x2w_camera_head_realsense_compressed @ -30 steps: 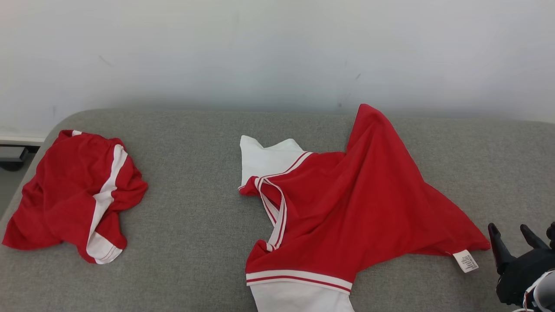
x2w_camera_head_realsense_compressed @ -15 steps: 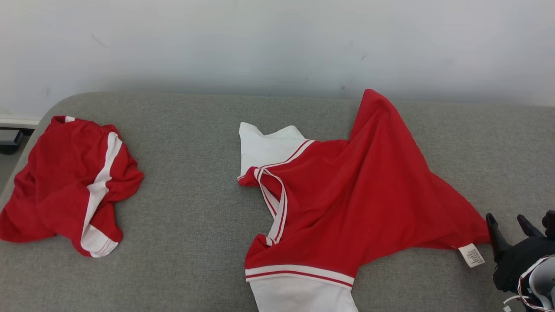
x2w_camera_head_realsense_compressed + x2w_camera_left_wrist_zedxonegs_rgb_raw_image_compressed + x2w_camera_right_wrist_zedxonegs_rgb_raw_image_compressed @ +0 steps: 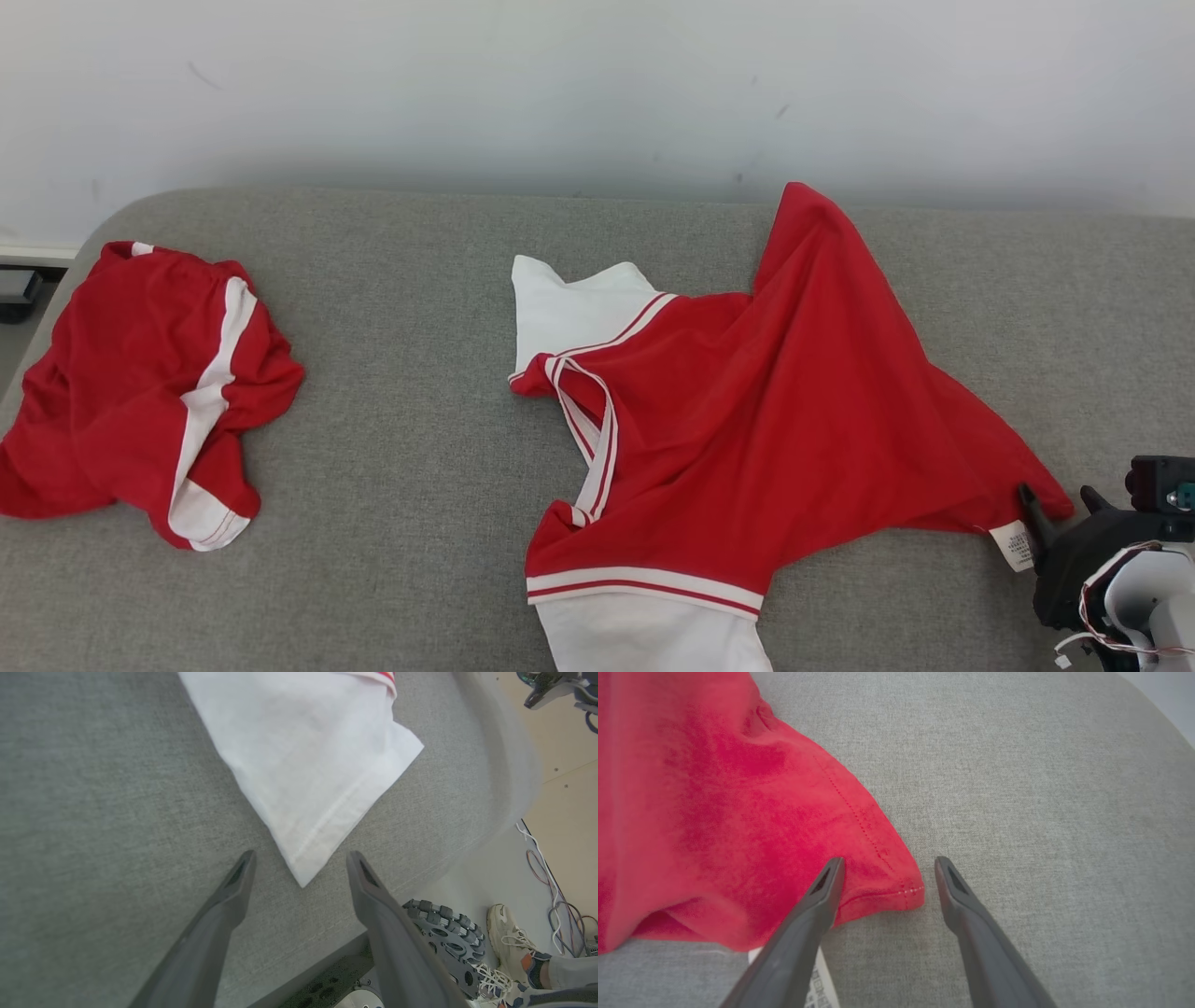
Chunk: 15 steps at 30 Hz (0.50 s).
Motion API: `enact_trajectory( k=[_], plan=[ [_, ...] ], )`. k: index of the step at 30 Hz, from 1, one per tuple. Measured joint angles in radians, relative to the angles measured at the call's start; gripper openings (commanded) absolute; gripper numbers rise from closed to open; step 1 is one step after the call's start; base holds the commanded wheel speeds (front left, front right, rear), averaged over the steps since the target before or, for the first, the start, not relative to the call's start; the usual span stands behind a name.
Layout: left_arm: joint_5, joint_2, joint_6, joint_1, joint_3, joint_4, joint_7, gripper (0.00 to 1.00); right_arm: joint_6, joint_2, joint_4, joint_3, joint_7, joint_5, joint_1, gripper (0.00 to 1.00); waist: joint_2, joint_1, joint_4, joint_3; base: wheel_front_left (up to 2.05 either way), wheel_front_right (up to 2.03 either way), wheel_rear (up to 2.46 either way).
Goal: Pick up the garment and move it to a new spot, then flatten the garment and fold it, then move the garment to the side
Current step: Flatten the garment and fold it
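The right tool (image 3: pixel 889 860) holds nothing, its fingers spread wide. It straddles the hemmed red corner of the garment (image 3: pixel 738 812) at the bottom centre of the right wrist view, one finger over cloth and the other over the bare grey upholstery (image 3: pixel 1041 788), a stance that looks set to pinch that corner. The left tool (image 3: pixel 301 855), equally wide and empty, frames the tip of the garment's white corner (image 3: pixel 317 765) at the centre of the left wrist view, probably for a matching grasp. In the head view the garment sprawls rumpled from centre to lower right, with its label (image 3: pixel 1012 544) just beside the right tool. Another red garment (image 3: pixel 140 373) lies well apart at the left.
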<state>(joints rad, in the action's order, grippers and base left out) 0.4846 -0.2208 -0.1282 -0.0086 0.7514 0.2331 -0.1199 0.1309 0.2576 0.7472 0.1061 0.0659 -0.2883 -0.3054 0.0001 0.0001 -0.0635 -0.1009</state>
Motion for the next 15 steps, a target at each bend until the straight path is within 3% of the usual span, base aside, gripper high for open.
enact_trajectory(
  k=[14, 15],
  plan=[
    [0.043, 0.019, -0.003, -0.072, 0.074, 0.081, -0.007, 1.00, 0.000, 0.003, 0.167, -0.028, -0.040, 0.009, -0.075, 1.00, -0.0001, 0.0000, -0.011, -0.002, 0.00, 0.00, 0.00],
    [0.052, 0.024, -0.003, -0.082, 0.084, 0.093, -0.007, 0.47, 0.000, 0.005, 0.182, -0.033, -0.040, 0.009, -0.084, 0.46, -0.0001, -0.0001, -0.011, -0.002, 0.00, 0.00, 0.00]
  ],
)
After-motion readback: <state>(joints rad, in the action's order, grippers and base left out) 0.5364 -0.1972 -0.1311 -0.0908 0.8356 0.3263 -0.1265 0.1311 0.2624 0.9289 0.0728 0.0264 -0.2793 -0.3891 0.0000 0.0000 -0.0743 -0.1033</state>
